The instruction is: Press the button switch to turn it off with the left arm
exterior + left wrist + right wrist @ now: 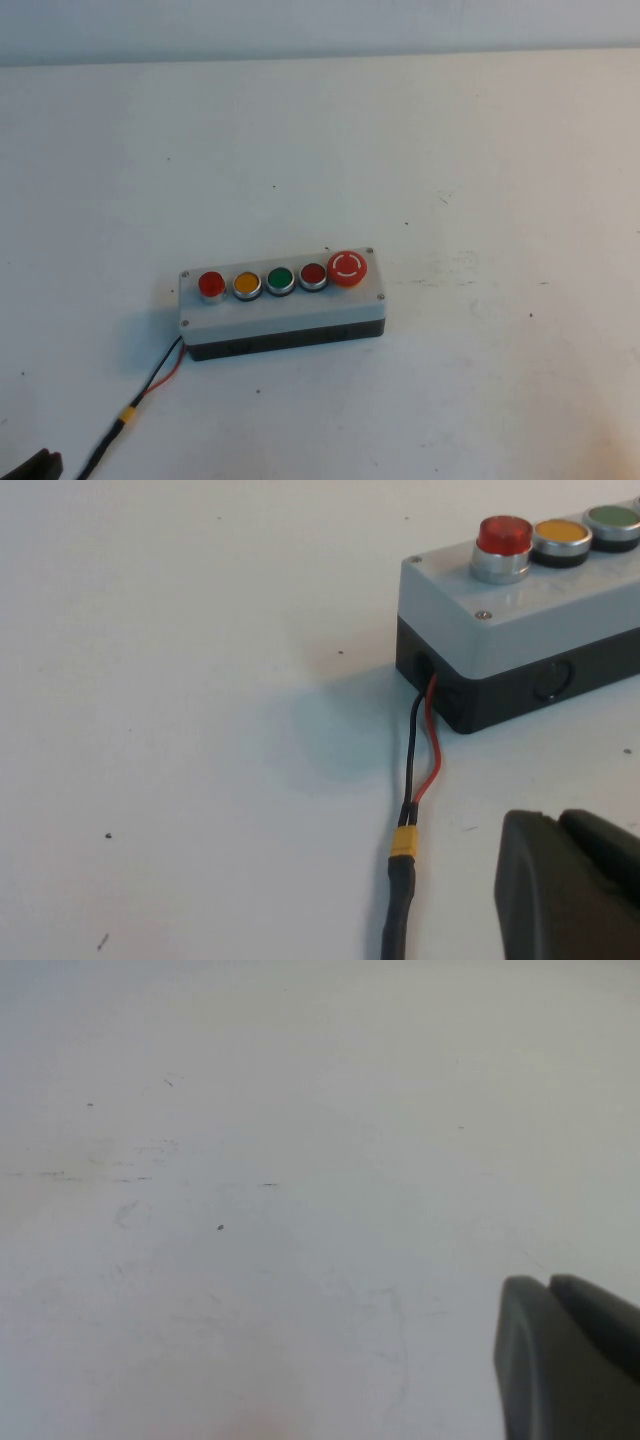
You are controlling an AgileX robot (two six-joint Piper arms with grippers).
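A grey switch box (283, 310) with a black base lies at the middle of the table. On top stand a glowing red button (211, 284), an orange button (247, 283), a green button (280, 279), a darker red button (313, 274) and a big red mushroom button (348, 267). My left gripper (32, 467) sits at the near left corner, well short of the box, shut and empty. In the left wrist view my left gripper (555, 820) is near the box's wire end, with the glowing red button (504, 540) ahead. My right gripper (548, 1284) is shut over bare table.
A red and black wire pair (165, 368) leaves the box's left end and joins a black cable with a yellow band (128, 413) that runs to the near left edge, beside my left gripper. The table (480, 150) is white.
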